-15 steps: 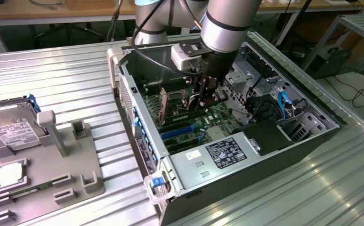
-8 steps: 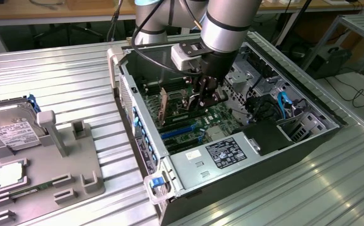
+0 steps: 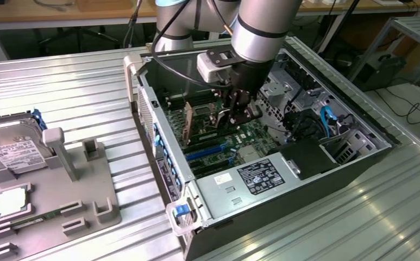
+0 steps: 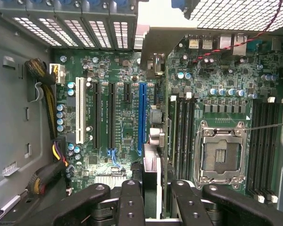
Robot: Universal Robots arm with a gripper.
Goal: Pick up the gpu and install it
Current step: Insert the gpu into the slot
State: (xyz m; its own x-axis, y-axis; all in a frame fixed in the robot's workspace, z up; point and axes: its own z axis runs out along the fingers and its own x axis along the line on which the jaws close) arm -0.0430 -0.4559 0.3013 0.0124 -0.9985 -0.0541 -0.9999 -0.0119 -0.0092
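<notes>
The gpu (image 3: 188, 122) stands on edge inside the open computer case (image 3: 217, 204), above the green motherboard (image 3: 250, 133). In the wrist view the gpu (image 4: 152, 162) is seen edge-on, just beside the long blue slot (image 4: 141, 117). Its pale bracket end (image 4: 148, 44) reaches the rear slot openings. My gripper (image 3: 239, 114) reaches down into the case. Its black fingers (image 4: 132, 202) sit one on each side of the card's top edge, and the gripper (image 4: 159, 200) is shut on it. Whether the card's lower edge sits in a slot is hidden.
Empty memory slots and the empty processor socket (image 4: 221, 150) lie close beside the card. Cable bundles (image 4: 47, 101) run along the case wall. Outside the case, a silver hard drive (image 3: 14, 149) rests on a grey fixture (image 3: 86, 190) on the ribbed metal table (image 3: 72, 92).
</notes>
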